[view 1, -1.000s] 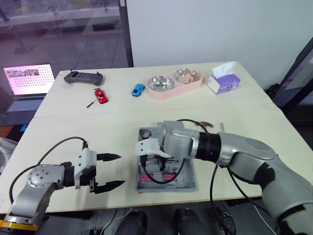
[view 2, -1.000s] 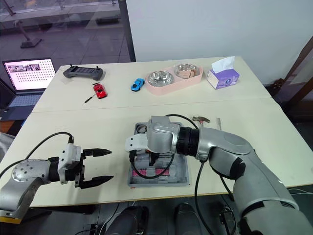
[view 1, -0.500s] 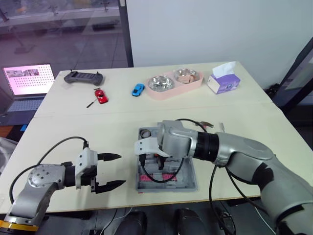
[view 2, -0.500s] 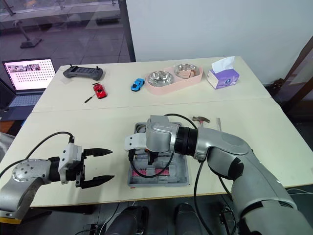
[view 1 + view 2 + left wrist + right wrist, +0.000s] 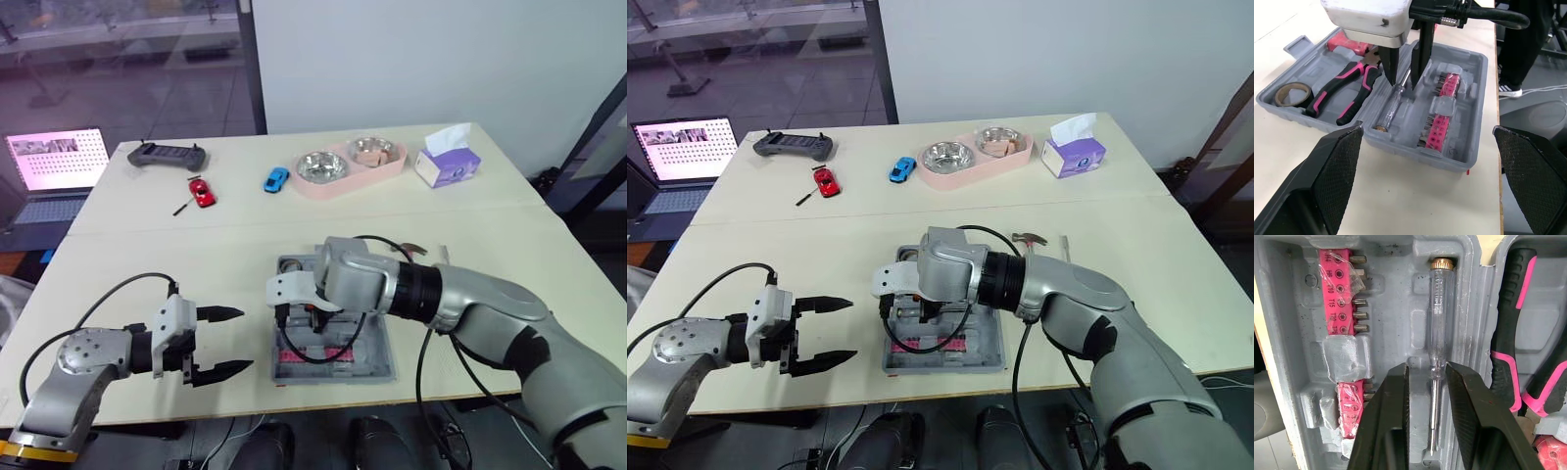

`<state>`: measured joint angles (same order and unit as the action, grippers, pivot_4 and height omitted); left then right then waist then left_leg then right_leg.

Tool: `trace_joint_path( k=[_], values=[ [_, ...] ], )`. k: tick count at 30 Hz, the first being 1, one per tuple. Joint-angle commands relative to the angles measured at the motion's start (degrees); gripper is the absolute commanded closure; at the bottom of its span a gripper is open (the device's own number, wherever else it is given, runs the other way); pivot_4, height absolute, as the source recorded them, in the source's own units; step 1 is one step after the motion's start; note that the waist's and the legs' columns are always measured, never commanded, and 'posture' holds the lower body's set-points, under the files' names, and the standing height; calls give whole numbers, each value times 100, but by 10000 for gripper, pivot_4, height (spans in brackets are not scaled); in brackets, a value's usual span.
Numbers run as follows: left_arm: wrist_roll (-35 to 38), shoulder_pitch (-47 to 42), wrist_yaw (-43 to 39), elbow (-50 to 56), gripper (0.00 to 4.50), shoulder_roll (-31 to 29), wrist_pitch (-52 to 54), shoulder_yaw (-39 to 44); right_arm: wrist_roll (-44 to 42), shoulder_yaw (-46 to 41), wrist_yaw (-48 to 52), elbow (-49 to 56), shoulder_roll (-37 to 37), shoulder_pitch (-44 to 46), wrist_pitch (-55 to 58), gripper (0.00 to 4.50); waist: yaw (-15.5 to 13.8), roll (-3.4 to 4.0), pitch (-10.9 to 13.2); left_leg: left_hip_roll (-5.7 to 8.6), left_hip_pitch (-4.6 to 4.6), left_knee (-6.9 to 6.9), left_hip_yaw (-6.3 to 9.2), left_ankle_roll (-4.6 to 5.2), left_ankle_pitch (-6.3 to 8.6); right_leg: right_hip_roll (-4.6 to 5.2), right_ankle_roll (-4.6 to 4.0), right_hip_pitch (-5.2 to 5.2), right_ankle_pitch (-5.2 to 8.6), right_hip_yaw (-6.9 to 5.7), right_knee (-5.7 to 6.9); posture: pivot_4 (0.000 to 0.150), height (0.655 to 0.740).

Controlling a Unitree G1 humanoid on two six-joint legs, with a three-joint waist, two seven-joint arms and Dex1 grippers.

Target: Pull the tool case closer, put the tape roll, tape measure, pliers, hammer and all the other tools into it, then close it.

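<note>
Your right pincer [image 5: 1428, 372] has edged slightly toward 10 o'clock since a second ago; your left arm has stayed put. The open grey tool case [image 5: 1405, 147] lies on the counter [image 5: 196, 264] near its front edge. Your right pincer hangs over it, fingers a little apart, straddling the shaft of a clear-handled screwdriver [image 5: 1436, 323] in its slot, not pinching it. Pink bit strips [image 5: 1341, 293] sit in the same half; the pliers [image 5: 1339, 88] and tape roll [image 5: 1290, 103] are in the other. Your left pincer [image 5: 243, 340] hovers spread wide at 9 o'clock from the case. The hammer [image 5: 1029, 238] lies on the counter at 1 o'clock.
</note>
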<state>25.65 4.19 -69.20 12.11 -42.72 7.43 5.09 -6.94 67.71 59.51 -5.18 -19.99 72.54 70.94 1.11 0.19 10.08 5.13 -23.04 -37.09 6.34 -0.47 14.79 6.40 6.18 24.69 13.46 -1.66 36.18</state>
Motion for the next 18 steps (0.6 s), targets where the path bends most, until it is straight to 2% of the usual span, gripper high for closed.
trace_joint_path(
  k=[1, 3, 8, 11, 14, 16, 18],
  values=[
    [89, -34, -6, 155, 0, -23, 18, 10, 6, -327, -20, 269, -76, 36, 78, 32348, -3, 0, 0, 0, 0, 0, 0, 0, 0, 0, 0, 0, 0, 0, 0, 1500, 7370],
    [97, -45, -11, 150, 0, -30, 22, 20, -110, -652, -80, 490, -122, -37, 230, 32348, -4, 0, 0, 0, 0, 0, 0, 0, 0, 1, 0, -1, 0, 0, 0, 1500, 7370],
    [149, -65, 13, 165, 0, -57, 82, 117, -535, -2288, -456, 1970, -639, -919, 550, 32348, -41, -8, -5, 1, -3, -1, 4, 0, 0, 1, 0, -5, 0, -1, -3, 1500, 7370],
    [220, -67, 94, 206, 0, -35, 162, 198, -382, -3318, -1167, 2699, -851, -2159, -238, 32348, -49, -20, -12, 2, 0, -3, 6, 0, 0, 2, 0, -13, 0, -3, -5, 1500, 7370],
    [272, -59, 115, 219, 0, -48, 197, 233, -200, -3840, -1543, 3215, -1100, -3244, -1561, 32348, -50, -23, -13, 4, -3, -4, 1, 1, 0, 6, 2, -30, -1, -3, -5, 1500, 7370],
    [248, -57, 94, 186, 0, -61, 179, 240, 66, -3991, -1869, 3240, -1215, -3895, -2505, 32348, -29, -26, -15, 2, -4, -5, -3, 1, -1, 7, 2, -30, -1, -1, -2, 1500, 7370],
    [239, -78, 88, 154, 0, -62, 175, 247, 195, -4025, -1986, 3232, -1276, -4335, -2969, 32348, -17, -27, -15, -3, -2, -1, -10, 0, -2, 4, 0, -25, -1, 5, 1, 1500, 7370]
  ],
)
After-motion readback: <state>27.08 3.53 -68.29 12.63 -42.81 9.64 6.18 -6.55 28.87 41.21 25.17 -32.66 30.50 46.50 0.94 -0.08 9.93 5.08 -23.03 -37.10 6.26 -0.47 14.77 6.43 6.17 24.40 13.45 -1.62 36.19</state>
